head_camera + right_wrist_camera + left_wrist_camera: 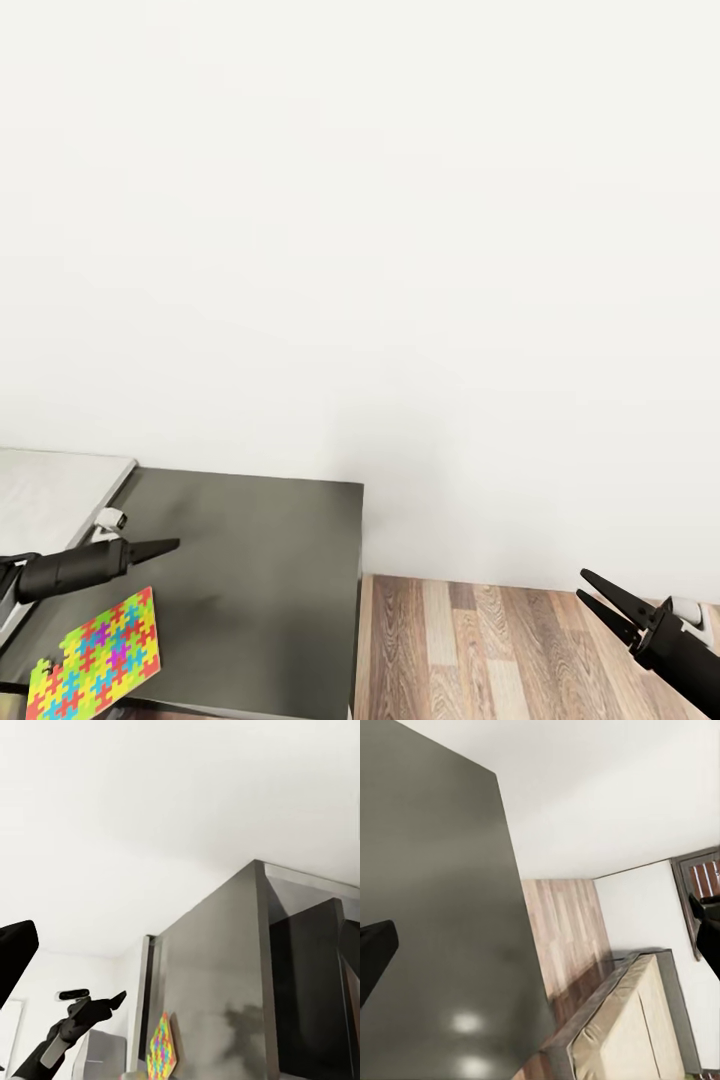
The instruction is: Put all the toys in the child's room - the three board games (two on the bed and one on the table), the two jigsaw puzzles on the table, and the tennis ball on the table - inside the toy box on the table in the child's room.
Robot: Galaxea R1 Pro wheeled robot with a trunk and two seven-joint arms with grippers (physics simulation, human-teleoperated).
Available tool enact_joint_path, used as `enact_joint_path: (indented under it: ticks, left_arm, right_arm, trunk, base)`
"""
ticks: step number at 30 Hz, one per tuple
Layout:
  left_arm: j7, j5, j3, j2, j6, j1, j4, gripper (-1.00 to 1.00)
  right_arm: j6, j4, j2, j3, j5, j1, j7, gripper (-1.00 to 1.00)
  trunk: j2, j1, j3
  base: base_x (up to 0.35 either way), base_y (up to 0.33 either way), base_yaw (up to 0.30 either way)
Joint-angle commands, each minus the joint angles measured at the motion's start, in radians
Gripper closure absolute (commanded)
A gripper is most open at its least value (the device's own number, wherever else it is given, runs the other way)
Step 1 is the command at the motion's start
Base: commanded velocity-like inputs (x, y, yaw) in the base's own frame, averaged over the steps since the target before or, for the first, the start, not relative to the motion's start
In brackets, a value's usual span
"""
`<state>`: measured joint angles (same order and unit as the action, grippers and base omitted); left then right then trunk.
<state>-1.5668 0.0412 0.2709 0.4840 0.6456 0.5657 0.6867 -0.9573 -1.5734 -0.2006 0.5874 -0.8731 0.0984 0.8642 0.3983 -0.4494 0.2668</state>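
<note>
Where dark table [270, 560] begins: one jigsaw puzzle [95, 655], two grippers.

Here's the lower surface [260, 590] pushed against the wall [400, 250], with the higher surface [50, 490] adjoining on its left. 1 jigsaw puzzle [95, 655] lies flat at the lower surface's near left corner. The left end effector [165, 547] hangs just behind that puzzle. Off to the right there's floor [480, 650], the right end effector [595, 590] above it. The bed [637, 1035] sits across the floor from the surface.
</note>
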Motion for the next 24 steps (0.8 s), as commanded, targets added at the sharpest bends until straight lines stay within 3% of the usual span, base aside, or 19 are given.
enact_joint_path:
  ticks: [1, 10, 24]
  left_arm:
    - [-0.004, 0.000, 0.000, -0.001, 0.011, 0.000, 0.001, -1.00]
    - [-0.004, 0.002, 0.002, -0.009, 0.015, 0.000, 0.004, -1.00]
    - [-0.004, 0.002, 0.003, -0.012, 0.014, 0.000, 0.005, -1.00]
  right_arm:
    - [-0.004, -0.001, 0.000, 0.001, 0.000, 0.000, 0.002, -1.00]
    - [-0.004, 0.000, 0.005, 0.000, 0.000, 0.000, -0.002, -1.00]
    - [-0.003, 0.000, 0.006, -0.001, 0.000, 0.000, -0.004, -1.00]
  trunk:
    - [0.002, -0.001, 0.001]
    - [0.002, -0.001, 0.000]
    - [0.002, -0.001, -0.012]
  base:
    - [0.000, 0.000, 0.000]
    - [0.000, -0.092, 0.000]
    - [0.000, -0.254, 0.087]
